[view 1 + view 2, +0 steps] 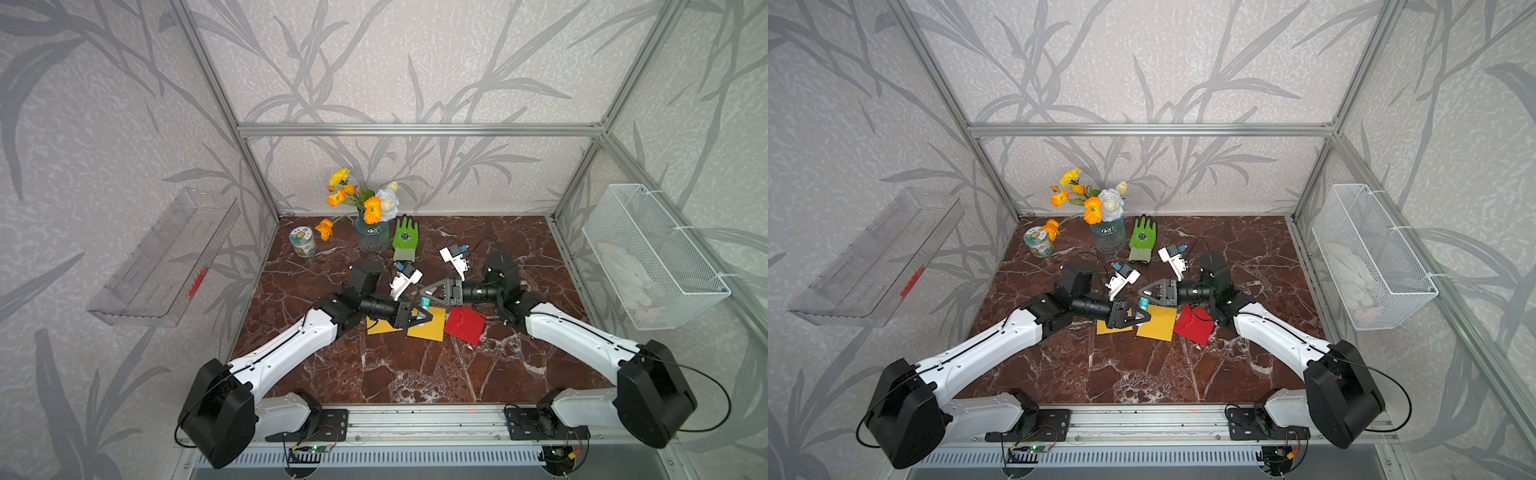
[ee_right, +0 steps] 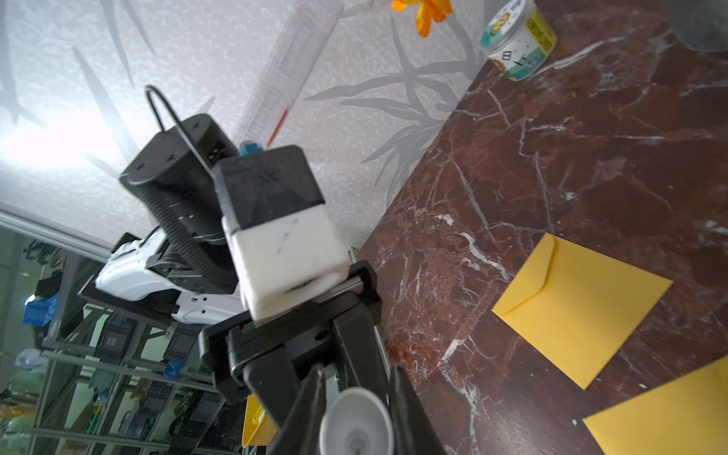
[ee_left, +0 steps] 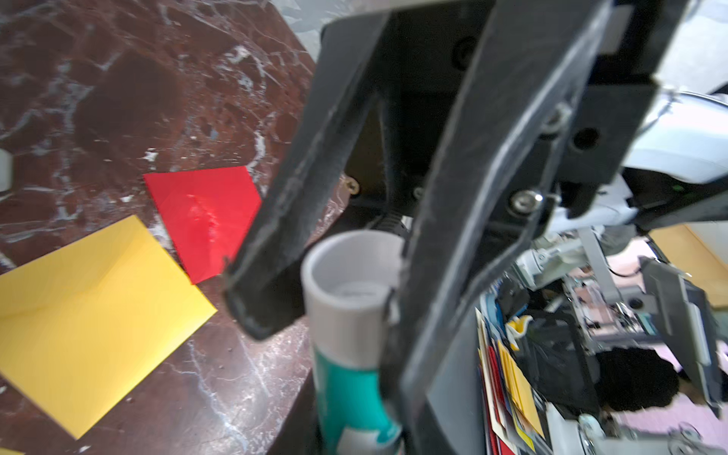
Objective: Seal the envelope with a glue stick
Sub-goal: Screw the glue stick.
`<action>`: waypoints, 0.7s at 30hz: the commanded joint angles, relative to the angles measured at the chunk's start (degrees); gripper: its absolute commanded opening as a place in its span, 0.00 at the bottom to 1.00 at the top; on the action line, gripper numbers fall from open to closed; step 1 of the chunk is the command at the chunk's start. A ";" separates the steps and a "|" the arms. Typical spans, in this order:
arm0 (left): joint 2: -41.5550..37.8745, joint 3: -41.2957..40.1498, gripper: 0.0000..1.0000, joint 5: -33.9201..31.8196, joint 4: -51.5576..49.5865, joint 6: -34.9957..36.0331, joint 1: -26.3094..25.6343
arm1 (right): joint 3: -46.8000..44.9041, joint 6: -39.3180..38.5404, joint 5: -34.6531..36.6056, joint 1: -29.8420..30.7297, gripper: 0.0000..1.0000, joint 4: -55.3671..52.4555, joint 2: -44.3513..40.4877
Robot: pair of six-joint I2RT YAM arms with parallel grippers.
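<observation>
Two end effectors share the glue stick (image 1: 424,303): the left end effector (image 1: 424,315) is clamped on its teal body, the right end effector (image 1: 422,293) pinched tight on its white cap (image 2: 354,417). A yellow envelope (image 1: 428,332) lies on the worktop (image 1: 415,374) below both.

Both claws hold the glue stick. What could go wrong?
The right claw pinches only the white end of the glue stick; pulling may make it slip. The left claw holds the stick in the air near a yellow envelope; if dropped, it could roll away. Tip to tip, the claws might collide.
</observation>
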 commanded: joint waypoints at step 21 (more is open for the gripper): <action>-6.02 0.61 0.00 -12.19 -0.95 3.42 0.03 | 7.65 -1.95 7.64 0.78 0.59 -12.35 -2.29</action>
